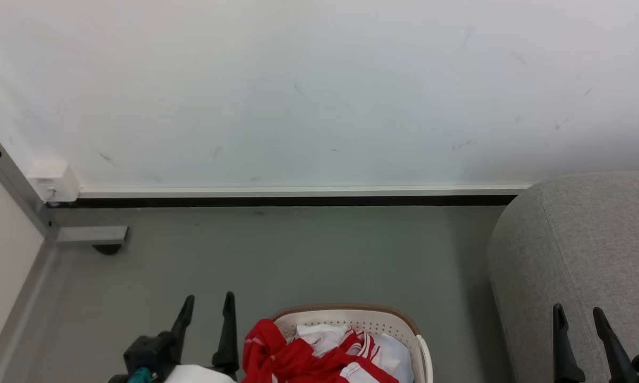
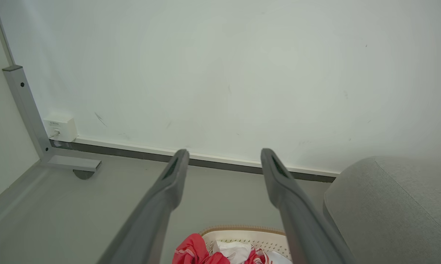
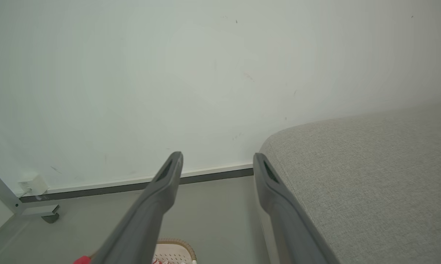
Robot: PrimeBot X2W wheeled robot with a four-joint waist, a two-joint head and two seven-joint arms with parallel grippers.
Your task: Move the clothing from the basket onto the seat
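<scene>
Spread and empty: left gripper [image 1: 209,299] and right gripper [image 1: 578,309]. The left should dip into the oval cream perforated plastic basket [image 1: 351,309], pinching the thickest bunch of soft red-and-white clothing [image 1: 293,357].

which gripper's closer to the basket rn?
The left gripper: it sits just left of the basket. The right gripper is further off, in front of the seat.

You face a scuffed white wall [image 1: 319,80] across the upper frame; dark skirting strip [image 1: 298,201] beneath; grey floor [image 1: 298,255] below; white box [image 1: 53,181] and metal post [image 1: 11,181] at middle left.
</scene>
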